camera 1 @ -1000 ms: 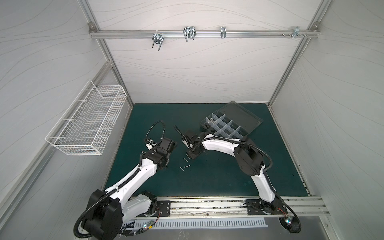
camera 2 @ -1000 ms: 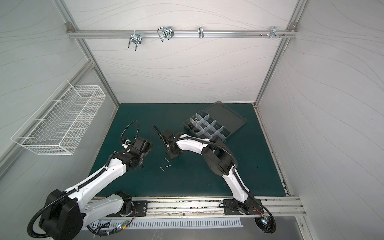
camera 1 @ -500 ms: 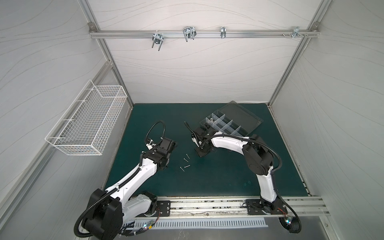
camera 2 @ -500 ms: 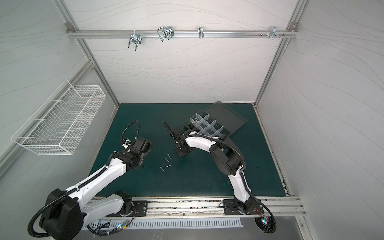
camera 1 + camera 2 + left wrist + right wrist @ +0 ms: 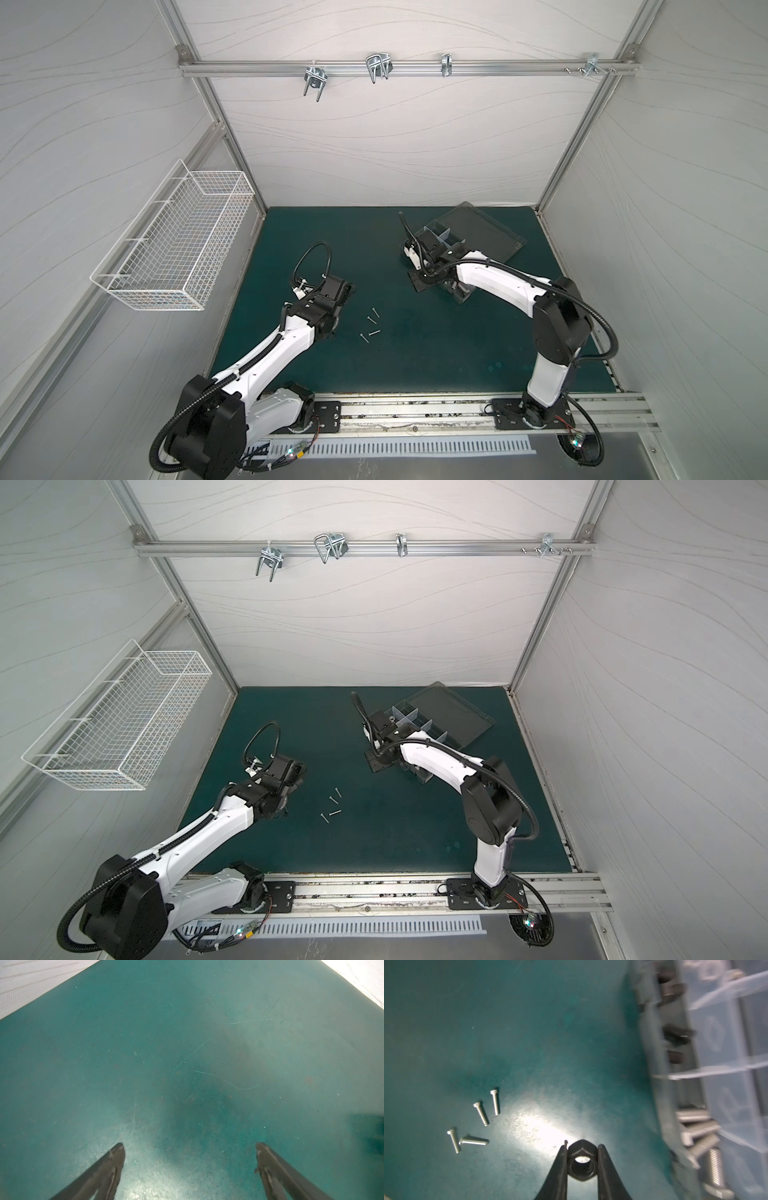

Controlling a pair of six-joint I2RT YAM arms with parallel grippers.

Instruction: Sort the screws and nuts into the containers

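One black nut (image 5: pixel 582 1164) pinched in right tool (image 5: pixel 582 1147); left tool (image 5: pixel 189 1145) spread wide above green mat (image 5: pixel 187 1043).

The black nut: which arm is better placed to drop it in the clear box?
Right. Its tool is shut on the black nut, close beside the organizer box. The left tool is open and empty over the mat, farther from the box.

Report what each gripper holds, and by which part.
The right gripper is shut on a black nut, its fingers pressing two opposite flat sides. The left gripper is open and holds nothing.
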